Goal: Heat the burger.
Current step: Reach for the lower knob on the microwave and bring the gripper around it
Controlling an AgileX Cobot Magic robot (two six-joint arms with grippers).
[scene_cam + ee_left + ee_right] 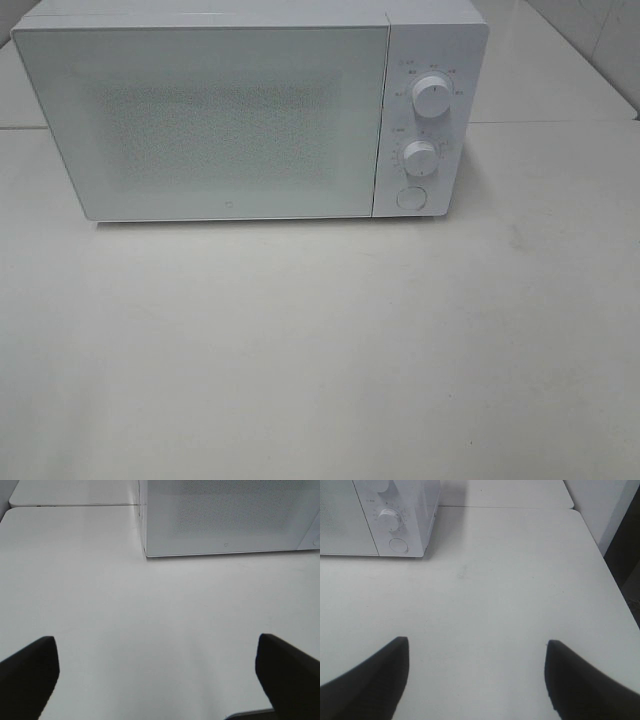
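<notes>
The burger is not in view in any frame. A white microwave (250, 115) stands at the back of the table with its door (200, 120) shut. It has two round knobs (432, 96) and a round button (410, 198) on its right panel. It also shows in the left wrist view (225, 517) and in the right wrist view (380, 515). My left gripper (157, 677) is open and empty over bare table in front of the microwave's left corner. My right gripper (476, 675) is open and empty over bare table to the right of the microwave. Neither gripper shows in the exterior high view.
The white table (320, 340) spreads in front of the microwave. A seam to a second tabletop (70, 495) runs behind it. The table's right edge (607, 565) drops off beside a dark gap.
</notes>
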